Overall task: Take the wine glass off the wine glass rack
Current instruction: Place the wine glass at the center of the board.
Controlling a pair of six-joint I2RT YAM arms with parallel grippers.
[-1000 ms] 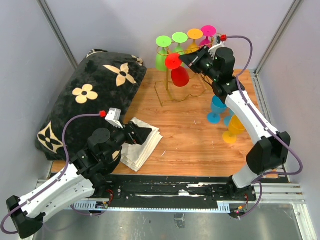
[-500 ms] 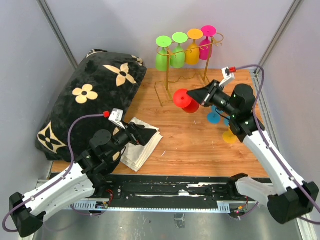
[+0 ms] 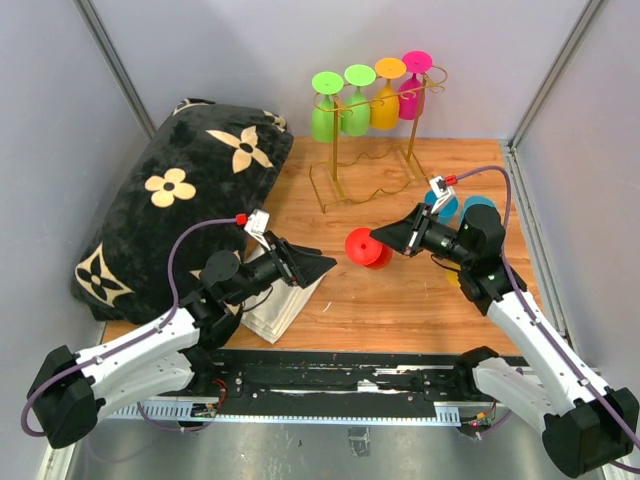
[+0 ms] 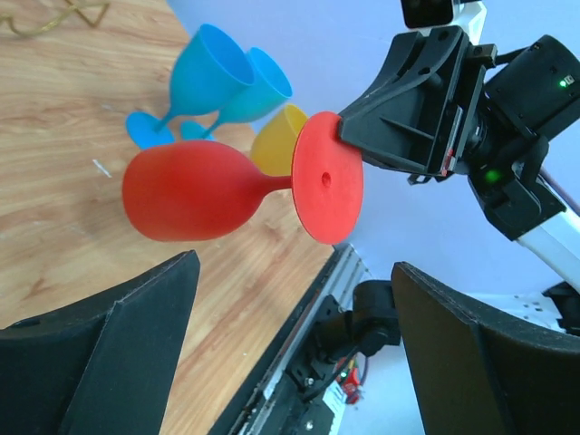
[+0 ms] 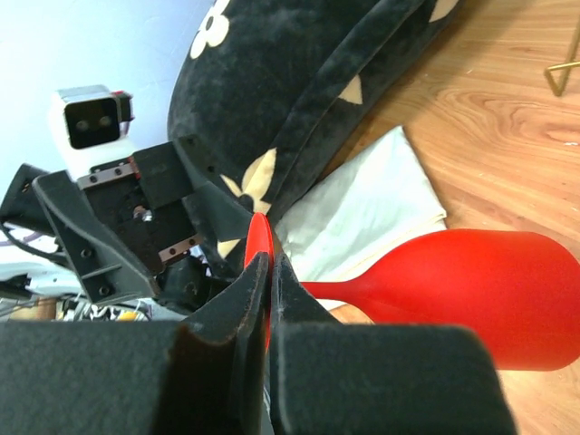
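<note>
While the left gripper (image 3: 320,268) is held spread wide over the edge of a folded white cloth (image 3: 268,308) near the front of the wooden table (image 3: 400,300), a red wine glass (image 3: 366,248) is seen pinched by the rim of its foot between the pressed-together fingers of the right gripper (image 5: 265,272); the glass is held upside down between the two grippers, off the wine glass rack (image 3: 336,170) and well apart from it; whether its bowl touches the wood cannot be told; two blue glasses (image 4: 217,77) and a yellow one (image 4: 274,136) are seen behind it, by the right arm; a black flowered pillow (image 3: 180,190) is laid along the left side; at the far edge, four glasses in green, lighter green, orange and pink are hung foot-up from the gold rack's top rail.
</note>
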